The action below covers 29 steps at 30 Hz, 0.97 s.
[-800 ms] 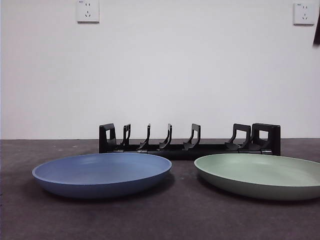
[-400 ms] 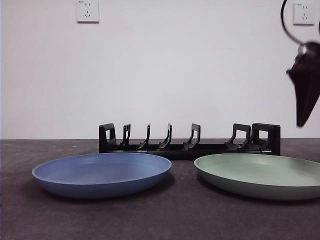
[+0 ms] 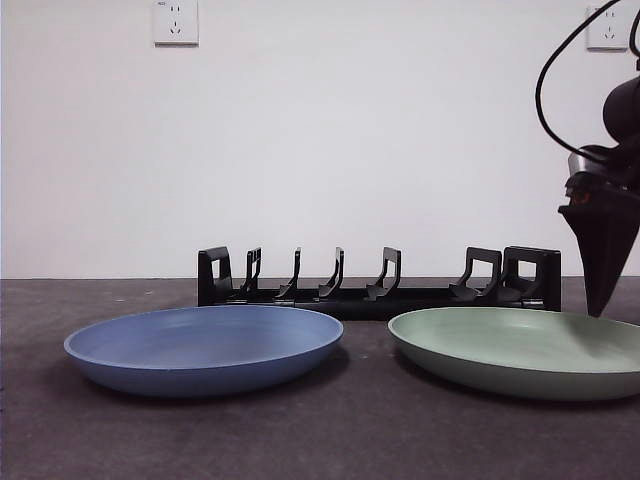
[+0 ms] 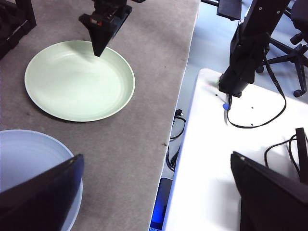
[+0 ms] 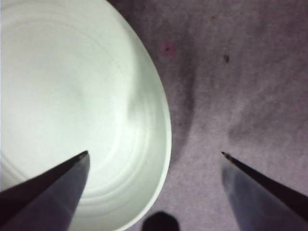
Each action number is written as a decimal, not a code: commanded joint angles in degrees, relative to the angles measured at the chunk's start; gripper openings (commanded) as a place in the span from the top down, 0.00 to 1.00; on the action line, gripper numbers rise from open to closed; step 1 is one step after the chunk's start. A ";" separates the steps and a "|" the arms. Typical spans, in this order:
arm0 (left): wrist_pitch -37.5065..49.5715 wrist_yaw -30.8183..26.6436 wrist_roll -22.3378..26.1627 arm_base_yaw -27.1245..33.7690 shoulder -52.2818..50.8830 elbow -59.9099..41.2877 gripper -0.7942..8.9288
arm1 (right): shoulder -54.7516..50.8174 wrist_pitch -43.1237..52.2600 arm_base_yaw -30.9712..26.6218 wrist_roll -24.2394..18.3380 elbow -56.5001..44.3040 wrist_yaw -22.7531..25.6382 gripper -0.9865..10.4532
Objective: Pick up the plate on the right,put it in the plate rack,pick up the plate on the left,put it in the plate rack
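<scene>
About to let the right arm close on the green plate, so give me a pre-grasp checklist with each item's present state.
1. Right gripper open: ok, jaws spread wide.
2. Jaws straddle the green plate rim: ok in the right wrist view, one jaw over the plate's inside, the other over the table.
3. Gripper low enough to grip: cannot tell; in the front view its tip hangs at about rim height.
4. Plate rack slots free: ok, no plate between the prongs.
5. Left gripper out of the way: ok, open, off by the blue plate.
</scene>
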 commanded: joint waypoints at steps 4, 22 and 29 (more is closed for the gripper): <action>0.48 0.22 0.63 -0.15 0.09 0.00 0.27 | 1.46 1.18 0.15 0.22 -0.02 0.26 0.70; 1.22 -1.46 0.63 -0.15 0.11 0.00 0.27 | 2.80 2.71 0.15 1.07 -0.37 0.31 0.88; 1.29 -1.46 0.68 -0.15 0.11 0.00 0.27 | 2.62 2.82 0.15 0.17 -0.37 0.22 0.93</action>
